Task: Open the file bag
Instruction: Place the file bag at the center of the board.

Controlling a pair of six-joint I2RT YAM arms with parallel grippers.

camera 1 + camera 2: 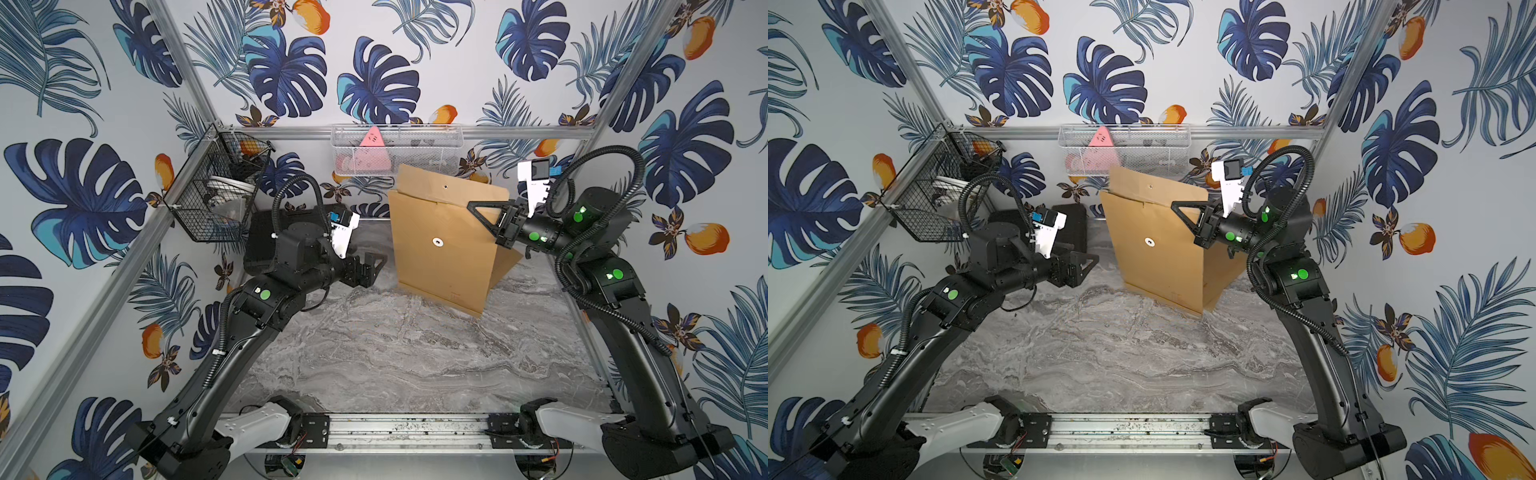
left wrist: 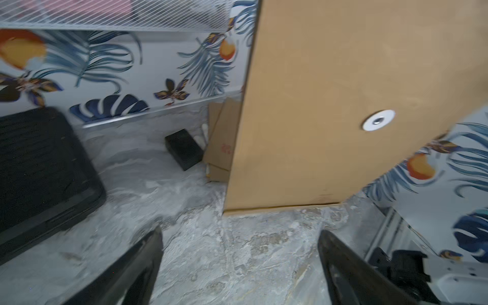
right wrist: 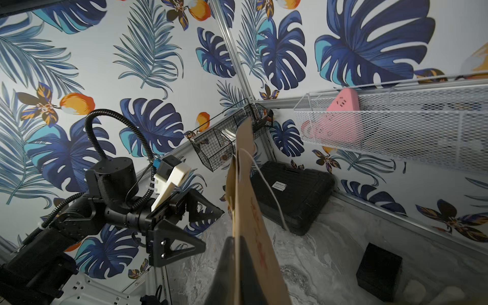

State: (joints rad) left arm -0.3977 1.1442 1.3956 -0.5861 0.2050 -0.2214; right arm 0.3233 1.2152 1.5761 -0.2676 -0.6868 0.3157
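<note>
At the far-left corner of the table (image 1: 415,357) a black wire basket (image 1: 216,191) hangs on the side wall, and a closed black case (image 1: 266,232) lies flat beneath it; neither is involved in the work. Next, the left gripper (image 1: 373,268) hovers high over the table just left of the bag. Its fingers (image 2: 142,258) are spread wide and hold nothing, which suggests it is free to work on the opening. The file bag (image 1: 440,257), a brown kraft envelope, hangs upright in the air above the table, right of centre, below the white mesh basket (image 1: 395,149) on the back wall. Its front, with the white closure button (image 1: 437,242), faces the top views. The flap (image 1: 449,187) stands raised above the mouth, and the right wrist view shows the string (image 3: 269,190) hanging loose, so the closure appears to be undone. At the bag's right edge, the right gripper (image 1: 478,210) has its fingers pressed together on the panel, pinching it. This grip is evidently what keeps the bag in the air. Judgement: the task is largely advanced, and what is left is to spread the mouth. The thin paper could buckle or slip under a one-sided grip.
</note>
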